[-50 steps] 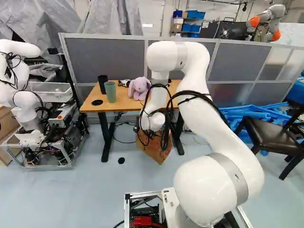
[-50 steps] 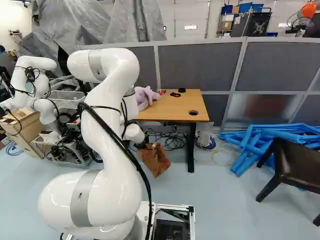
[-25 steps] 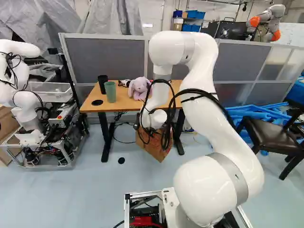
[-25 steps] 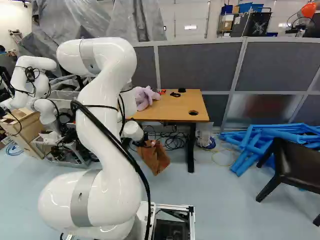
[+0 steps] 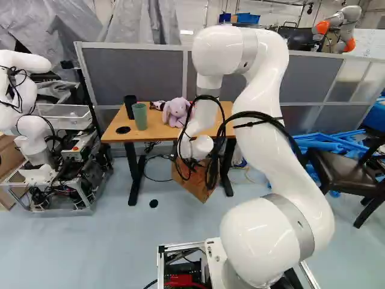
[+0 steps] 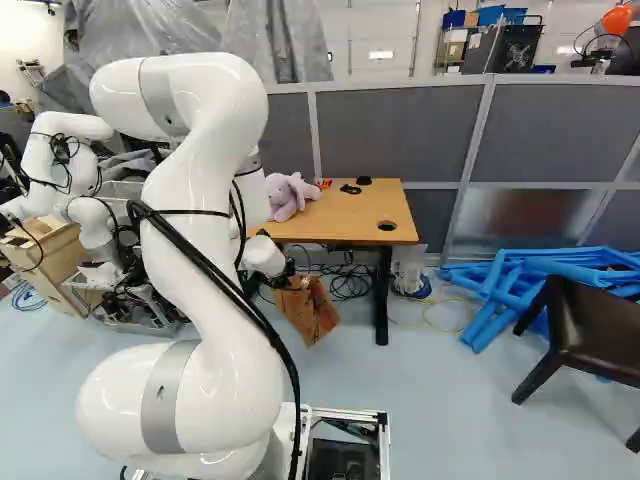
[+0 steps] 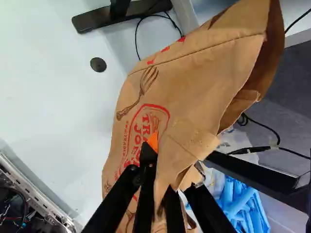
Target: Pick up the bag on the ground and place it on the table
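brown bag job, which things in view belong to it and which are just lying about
For the job: brown bag, claw gripping it, table.
Just lying about: plush toy, green cup, black cup, chair, blue pile.

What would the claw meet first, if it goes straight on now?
The bag, which the claw is gripping, covers the line ahead. Past it, probably the floor comes first, but the bag hides that part, so depth is unclear.

Grey-panelled partitions (image 6: 400, 130) cross the room before a white wall (image 6: 390, 30); on the pale-blue floor (image 6: 450, 410) stands a dark chair (image 6: 605, 325) (its padded seat catching the light).
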